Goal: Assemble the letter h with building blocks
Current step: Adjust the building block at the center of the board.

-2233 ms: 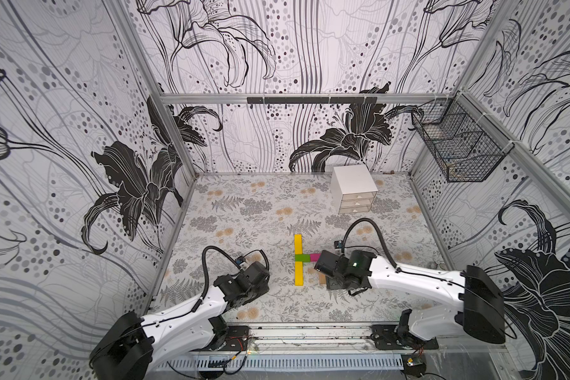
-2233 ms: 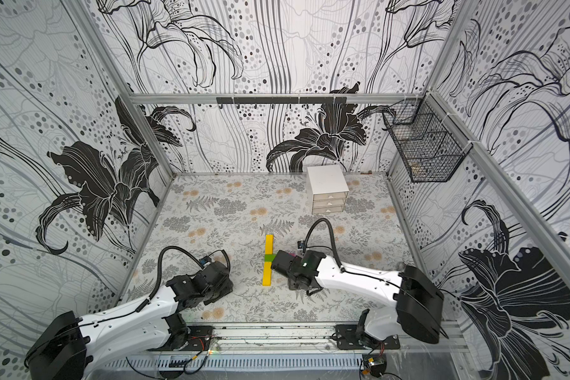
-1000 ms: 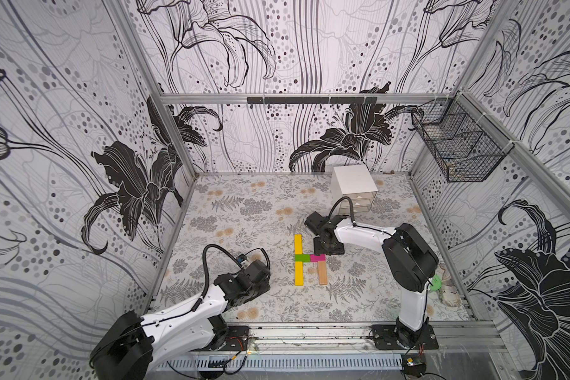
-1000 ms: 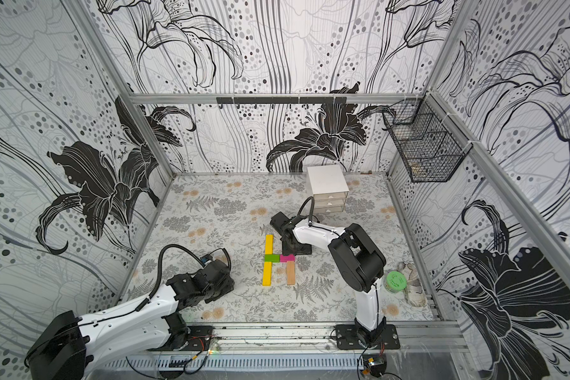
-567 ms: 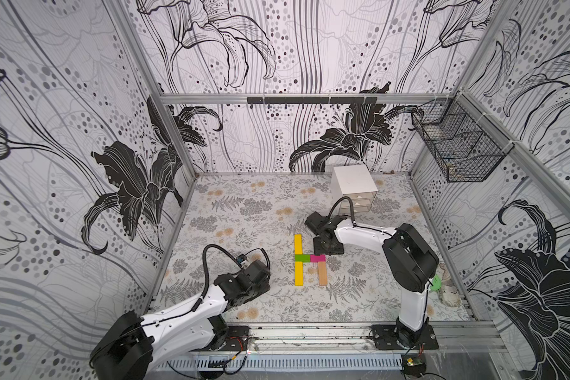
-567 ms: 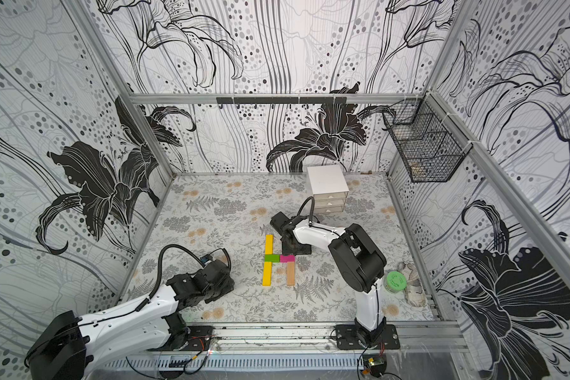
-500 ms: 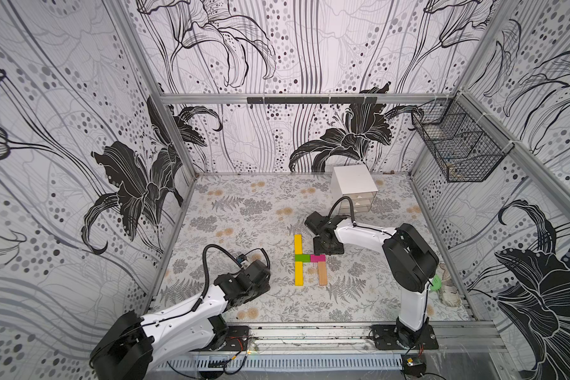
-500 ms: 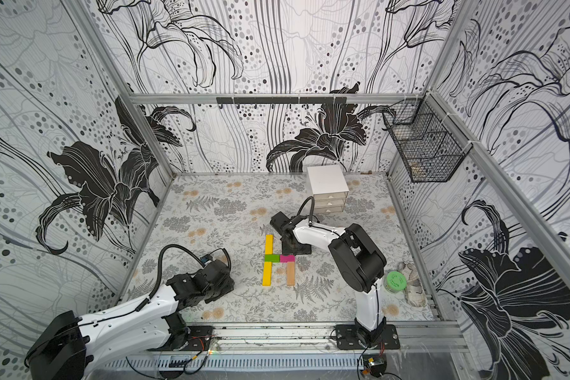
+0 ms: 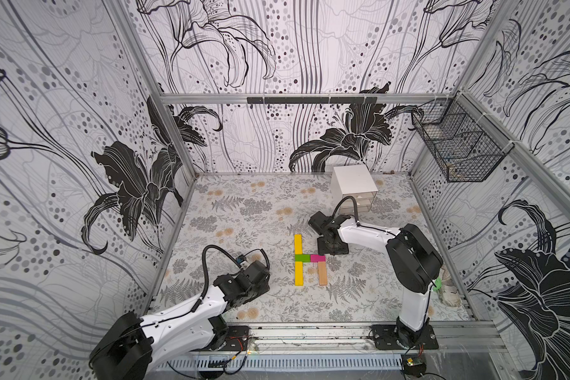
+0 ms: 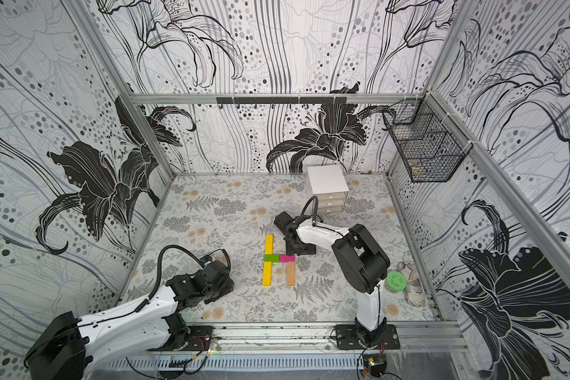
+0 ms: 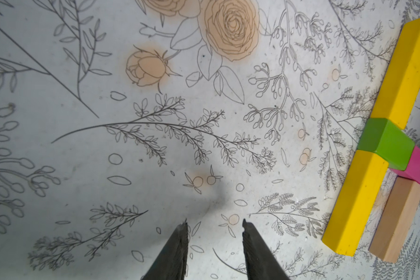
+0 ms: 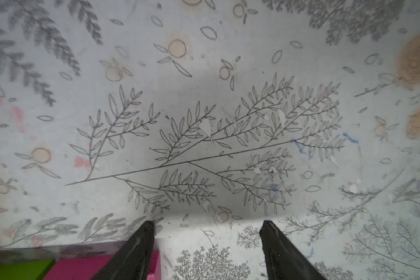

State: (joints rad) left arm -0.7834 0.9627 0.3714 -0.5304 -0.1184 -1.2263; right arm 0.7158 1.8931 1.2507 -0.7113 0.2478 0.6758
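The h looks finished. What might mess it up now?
The right gripper hangs open with one finger close beside the magenta block; pulling away sideways might drag it and the tan block out of line. The left gripper sits open, low, near the lower yellow block; a careless sweep might shove it.
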